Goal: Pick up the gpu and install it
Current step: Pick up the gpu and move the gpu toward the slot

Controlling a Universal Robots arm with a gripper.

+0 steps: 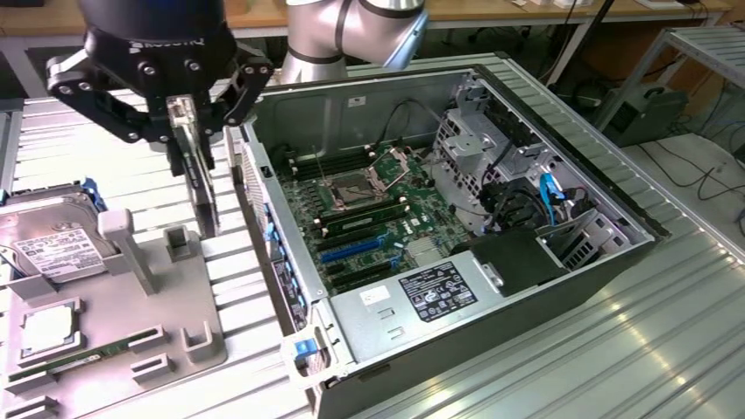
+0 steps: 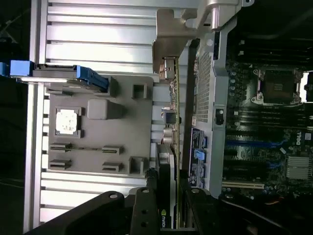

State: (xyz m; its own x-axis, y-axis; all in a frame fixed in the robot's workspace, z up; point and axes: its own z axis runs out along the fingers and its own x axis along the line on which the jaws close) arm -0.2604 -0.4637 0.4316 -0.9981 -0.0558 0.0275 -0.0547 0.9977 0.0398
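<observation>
**Card hanging between fixture and case**

The gpu (image 1: 201,192) is hanging edge-down in the gripper (image 1: 187,129), between the parts fixture (image 1: 174,305) on the exterior view's left and the computer case (image 1: 501,340) on its right. A hard drive (image 1: 52,231) is standing at the fixture's far end, and a memory stick (image 1: 87,356) is lying at its near end.

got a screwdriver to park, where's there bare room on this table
Bare ribbed table lies to the exterior view's right of the computer case, along its dark wall. The strip between case and grey fixture tray is narrow, with the tool holding the gpu over that edge. The tray itself is crowded.
</observation>
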